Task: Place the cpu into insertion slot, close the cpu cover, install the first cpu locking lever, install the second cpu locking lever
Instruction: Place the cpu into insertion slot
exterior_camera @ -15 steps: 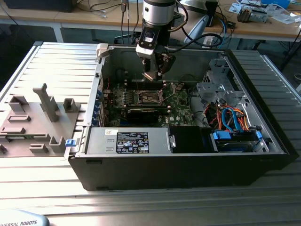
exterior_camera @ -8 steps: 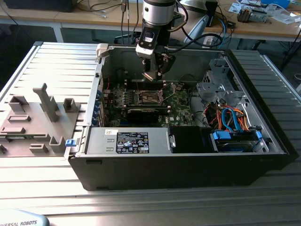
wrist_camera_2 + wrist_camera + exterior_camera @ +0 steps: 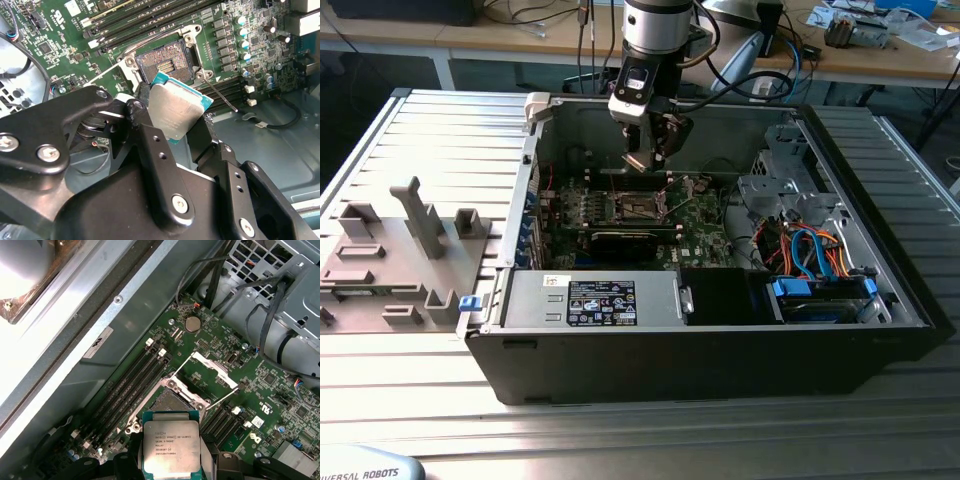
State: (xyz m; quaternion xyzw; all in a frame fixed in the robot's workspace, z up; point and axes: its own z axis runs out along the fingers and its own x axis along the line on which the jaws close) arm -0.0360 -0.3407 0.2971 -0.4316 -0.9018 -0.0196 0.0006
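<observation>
Over the open computer case (image 3: 720, 350) my claw (image 3: 642, 160) hangs with its jaws drawn in narrow on the cpu (image 3: 177, 112), pinching it by two opposite edges. I see the chip's silvery top in both wrist views, and it is held clear of the board. Beneath it, and apart from it, lies the insertion slot (image 3: 172, 402), its dark centre bare inside the metal rim. I see the cpu cover (image 3: 214, 369) swung open at one edge of the slot, and a thin locking lever (image 3: 220, 97) sticks out unlatched just beside it. Long memory slots (image 3: 131, 385) run along the slot's other side. Toward the exterior view's right, inside the case, I make out a drive cage (image 3: 790, 180) and blue and orange cables (image 3: 815, 255). On the exterior view's left, a grey fixture tray (image 3: 390, 265) sits on the ribbed metal table (image 3: 410, 400).
</observation>
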